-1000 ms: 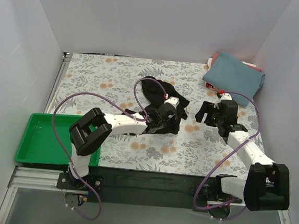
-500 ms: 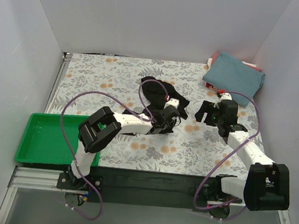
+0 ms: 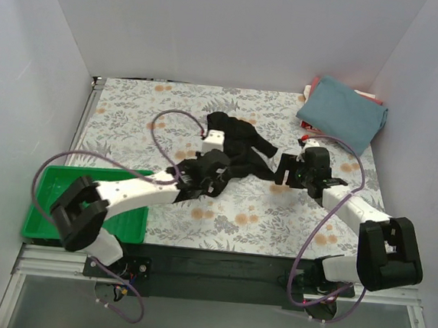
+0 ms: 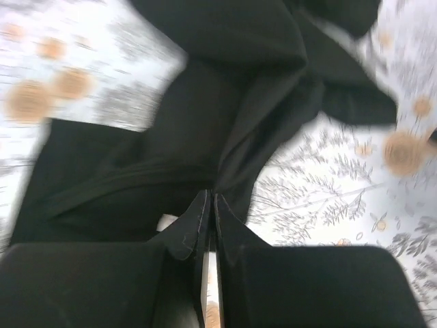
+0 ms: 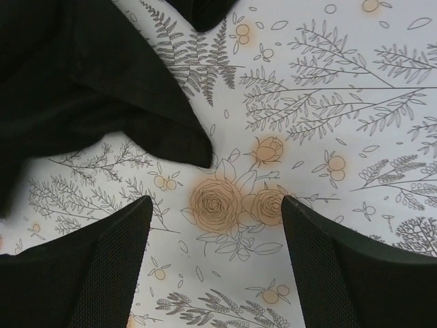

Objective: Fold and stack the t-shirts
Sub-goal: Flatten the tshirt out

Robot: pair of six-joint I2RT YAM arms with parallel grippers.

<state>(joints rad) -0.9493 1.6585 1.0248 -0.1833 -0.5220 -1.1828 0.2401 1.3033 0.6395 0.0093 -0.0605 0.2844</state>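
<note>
while the black t-shirt [image 3: 240, 144] is pinched, the right gripper [image 5: 216, 205] is spread

as the black t-shirt lies crumpled at mid-table, a fold of it is clamped between the closed fingers of the left gripper [image 4: 209, 201]. the right gripper is held wide apart above the floral table cover [image 5: 341, 102], just beside the shirt's edge. a folded teal t-shirt [image 3: 343, 110] is seen in the far right corner.

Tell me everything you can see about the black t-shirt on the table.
The black t-shirt is plain, soft, dark cloth, unfolded and crumpled in a heap near the middle of the floral table. The left gripper is shut on one fold, and creases run away from the pinch. The right gripper is open, just short of a loose edge on the shirt's other side.
</note>
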